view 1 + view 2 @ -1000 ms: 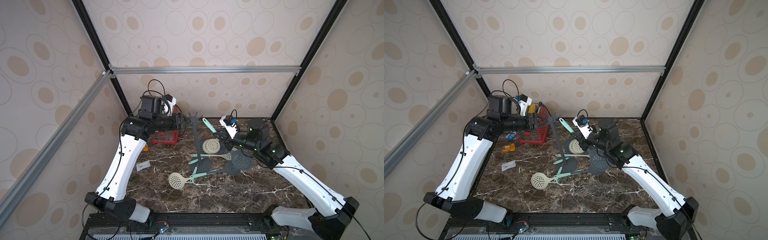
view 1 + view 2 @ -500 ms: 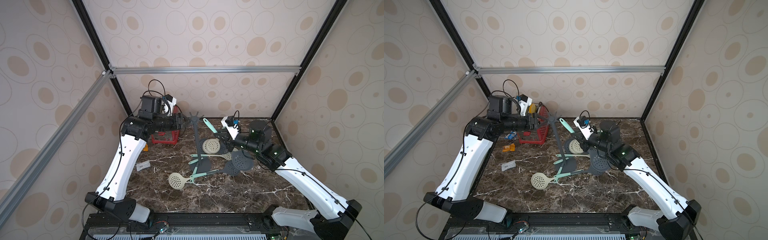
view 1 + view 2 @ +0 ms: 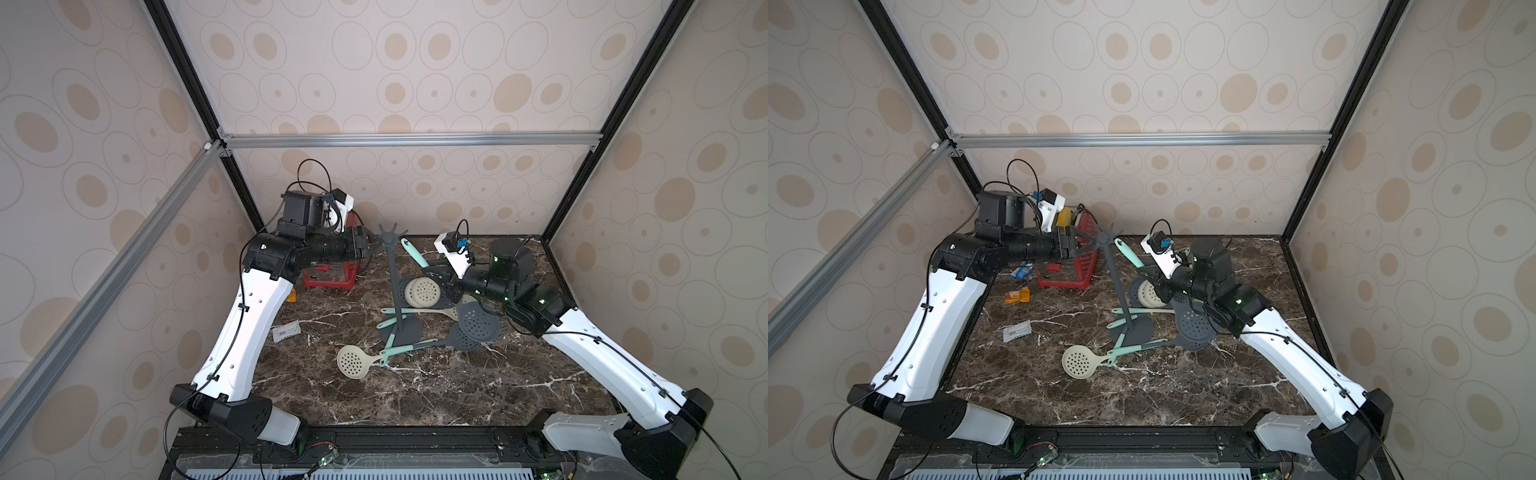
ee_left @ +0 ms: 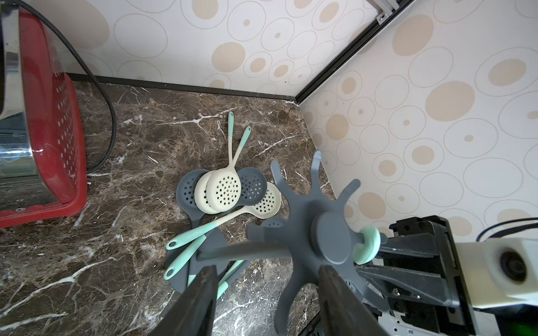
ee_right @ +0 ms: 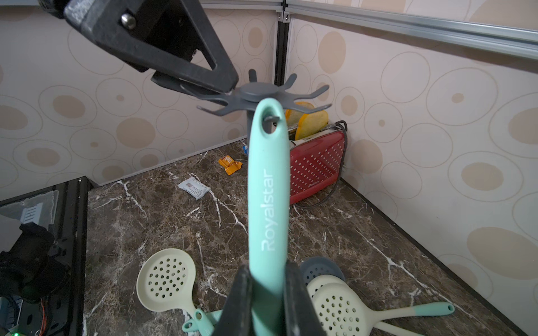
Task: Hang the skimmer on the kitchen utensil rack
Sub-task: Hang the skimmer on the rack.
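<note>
Skimmer (image 5: pixel 267 203), mint handle clamped in the right tool (image 5: pixel 269 291), has its end hole over a hook of the kitchen utensil rack (image 3: pixel 392 266) standing on the desk (image 3: pixel 436 395). Beyond, the left tool (image 4: pixel 267 269) straddles the crown, jaws apart; grip unclear.

Small moves only! The right claw (image 5: pixel 267 275) drifted a touch toward the bench's right edge, then came back in. The skimmer (image 5: pixel 269 189) it carries has crept closer to the crown of the kitchen utensil rack (image 3: pixel 395 282), and the gap has narrowed in both top views. The right elbow has tucked back in with it.
</note>
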Robot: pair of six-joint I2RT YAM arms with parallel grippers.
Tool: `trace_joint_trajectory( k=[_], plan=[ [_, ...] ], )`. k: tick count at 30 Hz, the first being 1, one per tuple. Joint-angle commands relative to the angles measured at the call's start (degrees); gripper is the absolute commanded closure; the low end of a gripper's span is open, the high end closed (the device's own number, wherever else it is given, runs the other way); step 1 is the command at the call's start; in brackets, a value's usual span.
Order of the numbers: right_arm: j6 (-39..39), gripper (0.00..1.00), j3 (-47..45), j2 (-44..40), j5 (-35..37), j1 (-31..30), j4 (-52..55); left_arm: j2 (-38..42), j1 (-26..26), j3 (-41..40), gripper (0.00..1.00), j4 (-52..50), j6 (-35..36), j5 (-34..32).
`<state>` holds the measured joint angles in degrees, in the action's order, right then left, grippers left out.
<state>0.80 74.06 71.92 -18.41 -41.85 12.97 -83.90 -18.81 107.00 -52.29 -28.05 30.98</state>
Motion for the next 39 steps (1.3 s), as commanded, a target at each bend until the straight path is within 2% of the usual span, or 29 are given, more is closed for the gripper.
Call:
trace_joint_trajectory(
  k=[1, 8, 12, 14, 15, 17, 20, 23, 27, 30, 32, 34, 38, 39],
  plan=[
    [1.7, 1.0, 2.0, 1.6, 0.7, -0.3, 3.2, 0.0, -0.5, -0.1, 0.42, 0.8, 1.0, 1.2],
    [4.2, 1.0, -2.9, 3.6, -3.6, -1.3, -1.0, 0.8, -0.5, -0.4, 0.42, 2.8, 0.7, 2.0],
    [5.8, 1.0, -4.0, 4.1, -4.5, -1.3, -2.3, 2.0, -0.5, -0.6, 0.38, 5.0, 0.6, 3.3],
    [5.5, 0.99, -2.6, 3.6, -4.4, -1.3, -1.4, 2.8, -0.5, -0.7, 0.32, 6.0, 1.0, 3.8],
    [5.0, 0.94, -1.6, 3.3, -4.1, -1.3, -0.7, 3.2, -0.4, -0.7, 0.29, 6.4, 1.4, 3.6],
    [3.6, 0.74, 1.2, 2.5, -3.7, -1.3, 1.8, 4.7, -0.3, -0.7, 0.2, 7.4, 2.6, 3.0],
    [2.0, 0.49, 3.5, 0.3, -2.0, -1.3, 4.5, 8.6, 0.1, -3.1, 0.11, 11.0, 4.8, 1.4],
    [0.5, 0.41, 2.7, -3.6, 0.5, -1.3, 6.8, 15.6, 0.1, -10.9, 0.03, 17.1, 6.3, -2.5],
    [0.2, 0.4, -1.6, -9.1, 0.9, -1.3, 8.9, 27.6, 0.1, -28.1, 0.03, 27.8, 7.4, -8.3],
    [1.5, 0.42, -5.3, -13.0, -0.2, -1.3, 10.3, 34.8, 0.1, -41.7, 0.06, 39.3, 7.3, -6.8],
    [2.7, 0.43, -7.4, -15.5, -1.2, -1.3, 11.3, 36.7, 0.1, -48.3, 0.06, 45.7, 5.8, -5.7],
    [3.6, 0.44, -9.0, -17.4, -2.8, -1.3, 12.3, 36.3, 0.1, -52.6, 0.1, 50.8, 5.9, -3.2],
    [4.4, 0.45, -10.4, -20.6, -5.1, -1.3, 14.6, 33.5, 0.1, -60.6, 0.3, 65.1, 4.4, 2.2],
    [4.4, 0.45, -10.6, -21.3, -5.1, -1.3, 15.0, 32.7, 0.1, -62.4, 0.31, 68.4, 3.5, 2.3]
  ],
)
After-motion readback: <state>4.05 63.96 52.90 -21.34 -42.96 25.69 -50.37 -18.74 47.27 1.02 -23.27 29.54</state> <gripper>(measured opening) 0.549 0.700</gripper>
